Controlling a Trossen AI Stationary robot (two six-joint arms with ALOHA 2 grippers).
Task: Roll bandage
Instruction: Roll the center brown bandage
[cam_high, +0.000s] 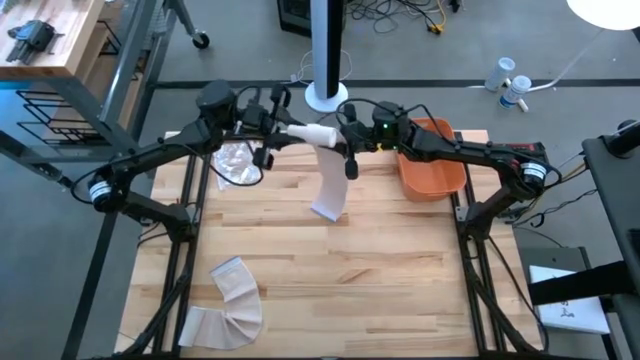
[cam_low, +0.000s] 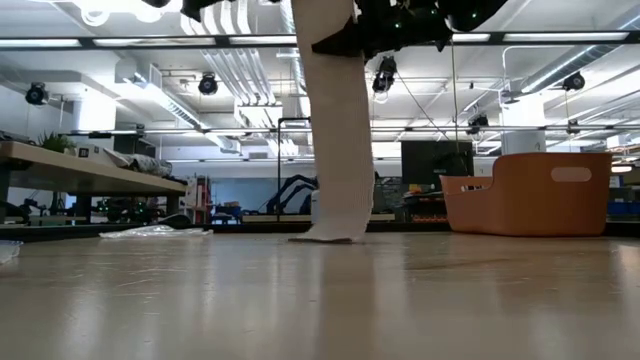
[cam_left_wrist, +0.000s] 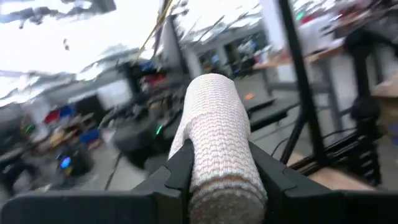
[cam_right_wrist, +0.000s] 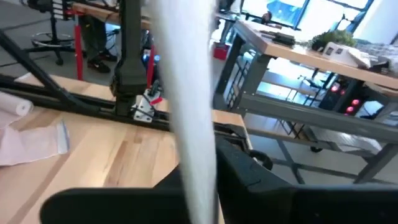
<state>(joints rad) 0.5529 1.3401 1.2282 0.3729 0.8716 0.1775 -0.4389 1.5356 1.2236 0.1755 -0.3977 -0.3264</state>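
Observation:
A white bandage is partly wound into a roll (cam_high: 318, 133) held above the table's far middle. Its loose strip (cam_high: 330, 180) hangs down from the roll, and the strip's lower end (cam_low: 325, 236) rests on the wooden table (cam_high: 400, 270). My left gripper (cam_high: 296, 130) comes from the left and is shut on the roll. My right gripper (cam_high: 349, 152) comes from the right and is shut on the hanging strip just below the roll. My left gripper pinches the roll's near end (cam_left_wrist: 219, 180) between its two fingers (cam_left_wrist: 177, 168), one on each side of its round wall. The fingers lie roughly level, along the roll, which sticks out beyond them, clear of the table. My right gripper pinches the strip's upper part (cam_right_wrist: 200, 180) between its fingers, roughly level from the table's right. The strip runs upright through the hold and hangs below it down to the table.
An orange bin (cam_high: 432, 165) stands at the far right, close behind my right arm. A clear plastic wrapper (cam_high: 238, 160) lies at the far left. Another flat bandage piece (cam_high: 230, 300) lies near the front left corner. A white pole base (cam_high: 326, 98) stands beyond the far edge.

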